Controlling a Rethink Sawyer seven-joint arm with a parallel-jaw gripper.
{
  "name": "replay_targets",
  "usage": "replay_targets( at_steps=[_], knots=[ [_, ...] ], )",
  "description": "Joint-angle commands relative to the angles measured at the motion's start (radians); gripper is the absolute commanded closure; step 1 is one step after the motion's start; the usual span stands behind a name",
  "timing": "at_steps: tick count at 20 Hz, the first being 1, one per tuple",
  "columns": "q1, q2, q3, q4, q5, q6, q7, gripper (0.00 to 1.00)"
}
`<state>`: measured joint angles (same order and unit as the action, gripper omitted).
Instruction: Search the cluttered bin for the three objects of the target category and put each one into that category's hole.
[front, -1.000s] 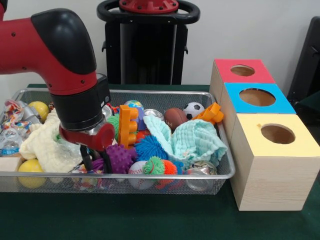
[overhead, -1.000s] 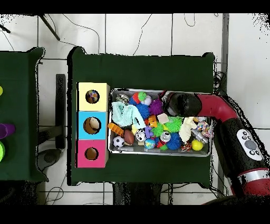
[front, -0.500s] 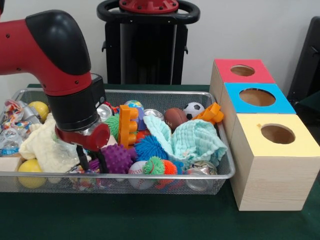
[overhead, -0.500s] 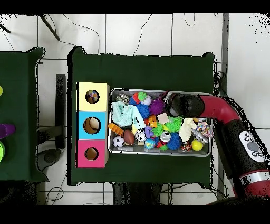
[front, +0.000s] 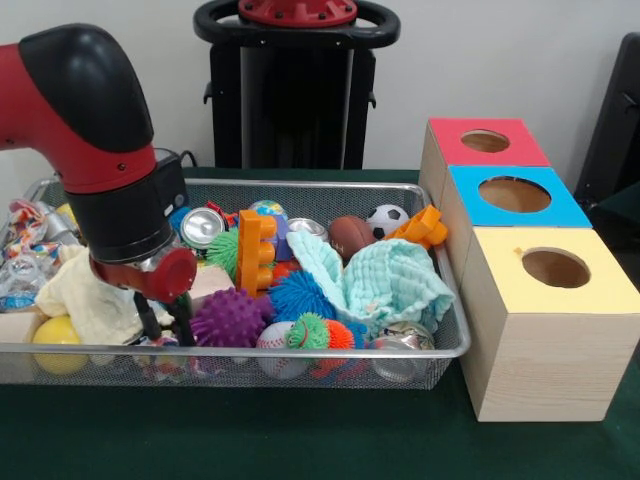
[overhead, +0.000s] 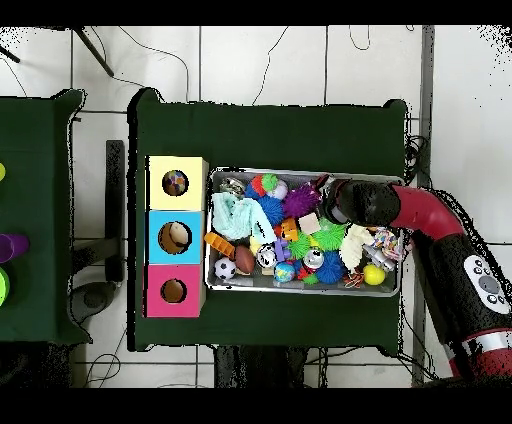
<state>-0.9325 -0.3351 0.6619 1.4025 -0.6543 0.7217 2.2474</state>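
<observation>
Bin full, pincer down among the toys with nothing in its grip

The wire bin (front: 440, 350) on the green worktop (front: 300, 430) is crowded: a teal cloth (front: 395, 285), a cream cloth (front: 90, 300), an orange block (front: 255, 250), a blue spiky ball (front: 300, 295), a crushed can (front: 202, 227), a small brown football (front: 350, 235), a mini soccer ball (front: 387, 220) and a yellow ball (front: 55, 332) are among the things heaped in it. Beside it stand three wooden boxes in a row, the red-topped box (front: 525, 150), the blue-topped box (front: 570, 205) and the yellow-topped box (front: 610, 285), each with a round hole. From above, something shows inside every hole, most plainly a colourful thing in the yellow one, so some sorting looks done. Which category is the target, and how many of its three are already in, cannot be told from here. My reading is that the search is under way and no object is in transit.

The pincer (front: 165, 322) is lowered into the bin at its end away from the boxes, near the front rim. Its two dark fingers (front: 150, 318) stand parted by a modest gap, released rather than clenched, and I see nothing caught between them. They sit against the edge of the cream cloth, with the purple spiky ball (front: 228, 318) just beside them on the side towards the boxes, near but not gripped. The fingertips' lowest ends are lost in the clutter, so whether they touch anything underneath is unclear
</observation>
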Motion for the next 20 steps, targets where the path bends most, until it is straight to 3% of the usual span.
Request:
replay_targets(
  at_steps=[1, 8, 20],
  knots=[
    [0.004, 0.047, 0.016, -0.003, -0.037, 0.052, -0.313, 0.00],
    [0.067, 0.021, -0.025, 0.039, -0.082, -0.004, -0.228, 0.00],
    [0.077, 0.012, -0.032, 0.002, -0.046, 0.082, -0.245, 0.00]
  ],
)
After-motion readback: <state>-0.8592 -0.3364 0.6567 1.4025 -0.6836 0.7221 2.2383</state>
